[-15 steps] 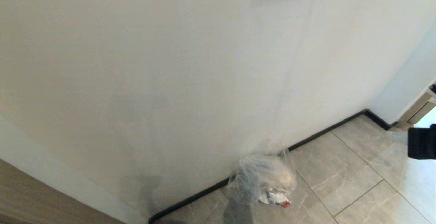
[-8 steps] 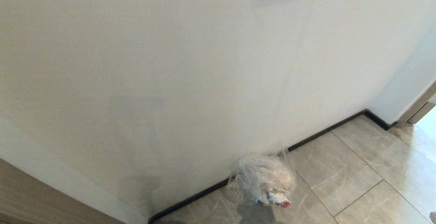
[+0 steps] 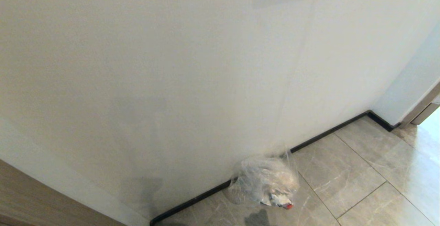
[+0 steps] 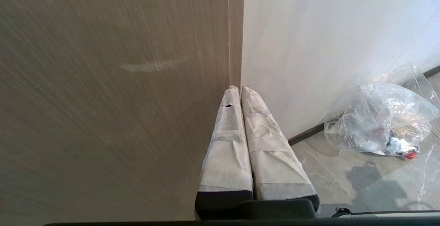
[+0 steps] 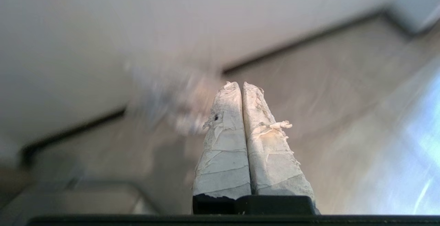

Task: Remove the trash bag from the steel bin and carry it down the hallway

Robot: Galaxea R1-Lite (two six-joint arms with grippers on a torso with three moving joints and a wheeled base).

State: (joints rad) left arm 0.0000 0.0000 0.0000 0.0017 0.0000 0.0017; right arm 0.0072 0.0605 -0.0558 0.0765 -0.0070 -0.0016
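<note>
The clear, crinkly trash bag [image 3: 266,181] lies on the grey hallway floor [image 3: 347,181] against the black baseboard, with pale scraps and a red bit showing through. It also shows in the left wrist view, trash bag [image 4: 378,119], and as a blur in the right wrist view, trash bag [image 5: 172,95]. Neither gripper touches it. My left gripper [image 4: 239,88] is shut with nothing in it, near a brown door panel. My right gripper [image 5: 240,84] is shut and empty, a short way back from the bag. The steel bin is out of view.
A white wall [image 3: 206,81] fills most of the head view, with a black baseboard [image 3: 330,130] along its foot. A brown door panel [image 4: 103,99] stands at the left. The wall turns a corner at the far right [image 3: 381,116] beside a bright doorway.
The black part of my right arm at the head view's right edge has dropped out of sight. The bag has stayed where it lies. The shadow on the floor before it has shrunk.
</note>
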